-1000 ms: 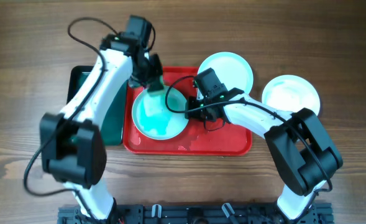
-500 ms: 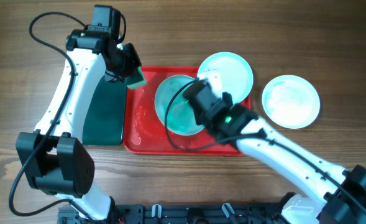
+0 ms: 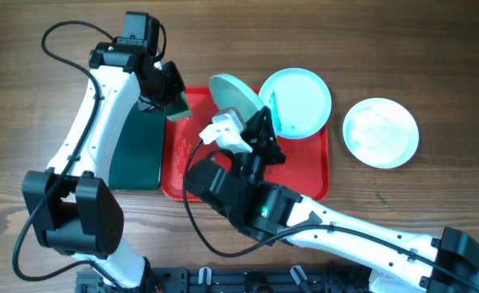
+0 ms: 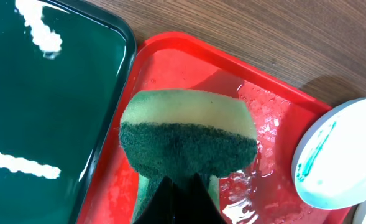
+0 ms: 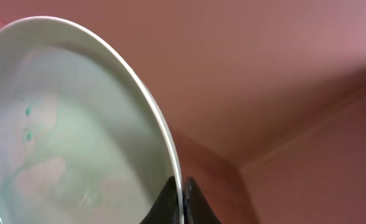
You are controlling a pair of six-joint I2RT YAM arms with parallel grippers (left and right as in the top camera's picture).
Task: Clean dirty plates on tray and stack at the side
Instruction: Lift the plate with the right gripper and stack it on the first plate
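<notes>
Progress looked partial: right gripper point(image 5: 178, 186) pinched the aqua plate point(image 5: 77, 124), left gripper point(image 4: 181, 183) clamped the sponge point(image 4: 189, 130); beside its fingers point(image 4: 158, 208) a smeared plate point(image 4: 338, 155) awaited wiping; white plate point(image 3: 380, 132) sat aside.

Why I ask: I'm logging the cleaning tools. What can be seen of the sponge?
The sponge has two layers, pale yellow foam and a dark green scouring pad. The left gripper pinches it at the green side, so it bulges. It hangs over the wet red tray, near the rim beside the dark green tray. It does not touch the tray.
</notes>
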